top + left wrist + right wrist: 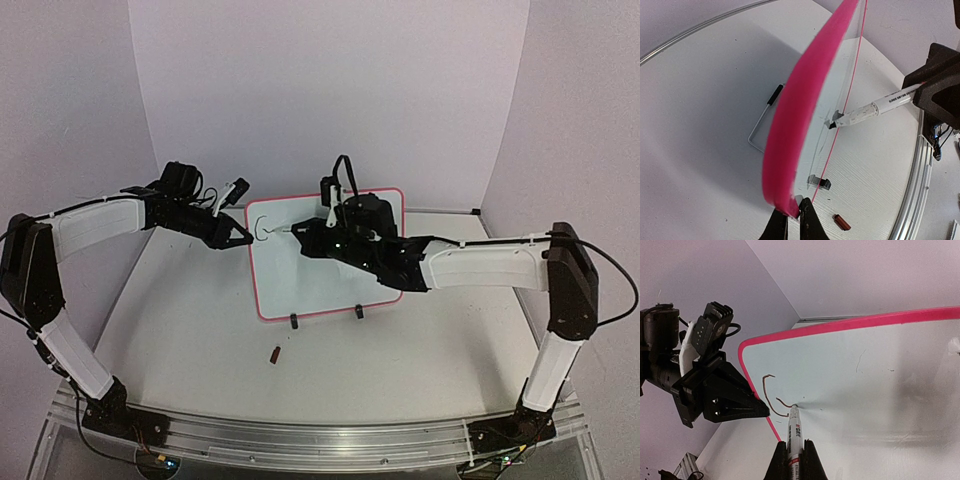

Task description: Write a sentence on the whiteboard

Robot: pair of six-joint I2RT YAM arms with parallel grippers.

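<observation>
1. Whiteboard, top view: it stands centre frame on the table, propped on two black clip feet. The face is glossy white inside a pink-red frame.
   - The sentence is barely begun. One long curved stroke and a short separate one beside it show at the board's upper left, and the rest of the face is bare.
   - Left gripper meets the board's left edge. Right gripper reaches in from the right.
   - A small dark cap lies below the board.
2. Left wrist view: the board is seen edge-on, a pink band from top centre to bottom centre.
   - The left claw is pinched together on the frame.
   - The marker comes in from right of frame, its tip at the board face.
3. Right wrist view: the board fills centre and right.
   - The right claw is clamped on the marker, tip touching the surface.
   - The strokes read as an unfinished "G".
   - Judgement: nearly all the lettering is left to write.
</observation>
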